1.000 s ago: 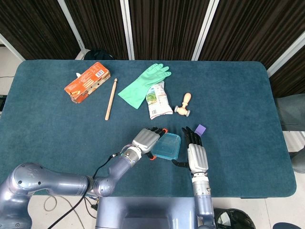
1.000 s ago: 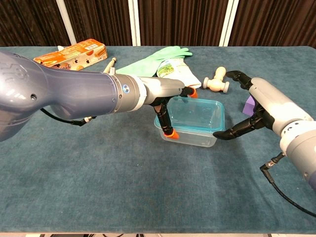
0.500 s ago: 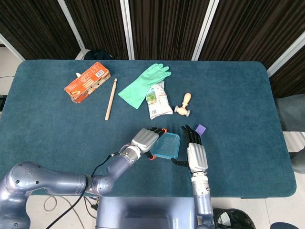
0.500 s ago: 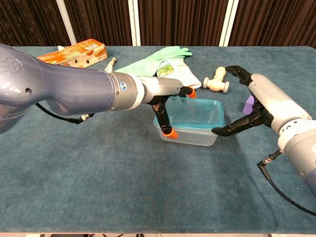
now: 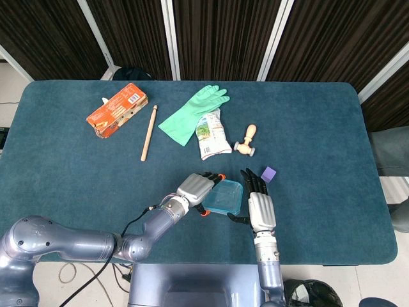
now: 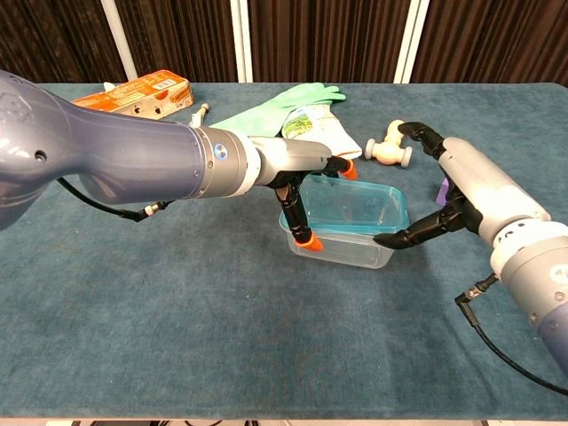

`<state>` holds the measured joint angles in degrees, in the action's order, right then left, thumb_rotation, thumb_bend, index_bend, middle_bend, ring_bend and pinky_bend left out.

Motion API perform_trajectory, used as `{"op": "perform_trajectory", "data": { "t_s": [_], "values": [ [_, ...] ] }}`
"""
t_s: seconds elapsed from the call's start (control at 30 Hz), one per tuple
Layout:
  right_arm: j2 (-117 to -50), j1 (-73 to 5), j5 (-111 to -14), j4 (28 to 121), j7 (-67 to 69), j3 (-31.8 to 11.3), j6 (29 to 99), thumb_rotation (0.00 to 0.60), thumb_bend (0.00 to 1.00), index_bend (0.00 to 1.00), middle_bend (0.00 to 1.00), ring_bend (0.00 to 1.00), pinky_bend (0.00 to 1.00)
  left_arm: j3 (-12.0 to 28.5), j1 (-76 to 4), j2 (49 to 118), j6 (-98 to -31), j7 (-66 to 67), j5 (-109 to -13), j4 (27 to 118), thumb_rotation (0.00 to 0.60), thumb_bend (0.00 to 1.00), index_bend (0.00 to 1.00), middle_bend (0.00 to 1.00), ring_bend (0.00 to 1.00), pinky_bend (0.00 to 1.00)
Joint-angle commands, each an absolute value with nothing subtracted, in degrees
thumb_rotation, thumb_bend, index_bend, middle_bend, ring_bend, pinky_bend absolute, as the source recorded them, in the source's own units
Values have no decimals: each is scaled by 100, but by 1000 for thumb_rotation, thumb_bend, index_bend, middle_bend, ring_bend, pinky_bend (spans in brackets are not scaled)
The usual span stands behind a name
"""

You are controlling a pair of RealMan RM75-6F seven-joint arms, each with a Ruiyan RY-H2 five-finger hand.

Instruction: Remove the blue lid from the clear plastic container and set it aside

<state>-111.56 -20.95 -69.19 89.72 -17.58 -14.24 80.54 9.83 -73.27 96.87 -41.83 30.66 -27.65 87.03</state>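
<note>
The clear plastic container with its blue lid stands near the middle of the table, also visible in the head view as the container. My left hand grips the container's left end, its orange-tipped fingers spanning the near and far corners. My right hand is at the container's right side. Its thumb touches the lid's right rim from below, while its other fingers arch wide above and hold nothing. The lid's right side looks slightly tilted up.
Behind the container lie a snack packet, a green rubber glove, a wooden roller and a purple block. Farther left are a wooden stick and an orange carton. The blue table spreads to the right.
My right hand has shifted left, bringing its thumb against the lid's right rim. The lid's right side sits a little higher. The left hand has kept its grip.
</note>
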Motion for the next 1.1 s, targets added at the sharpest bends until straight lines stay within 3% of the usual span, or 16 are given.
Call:
{"op": "perform_trajectory", "data": {
  "t_s": [0.03, 0.33, 0.77, 1.1],
  "values": [
    [-11173, -2107, -6919, 8961, -1773, -1444, 8054, 600, 209, 105, 1, 0, 0, 981, -7337, 9672, -4174, 3037, -2769, 8714, 600, 276, 151, 225, 131, 287],
    [-11173, -2118, -6953, 8925, -1779, -1437, 8039, 600, 250, 374, 114, 0, 0, 921, -7365, 9617, -4165, 2962, -2806, 8752, 600, 276, 151, 225, 131, 287],
    [-11284, -2179, -6921, 8786, -1783, -1495, 7977, 600, 352, 459, 135, 0, 0, 815, -7384, 9556, -4169, 2883, -2887, 8811, 600, 276, 151, 225, 131, 287],
    [-11363, -2212, -6895, 8607, -1770, -1496, 7913, 600, 578, 525, 158, 0, 0, 807, -7369, 9457, -4187, 2775, -2981, 8838, 600, 276, 151, 225, 131, 287]
  ]
}}
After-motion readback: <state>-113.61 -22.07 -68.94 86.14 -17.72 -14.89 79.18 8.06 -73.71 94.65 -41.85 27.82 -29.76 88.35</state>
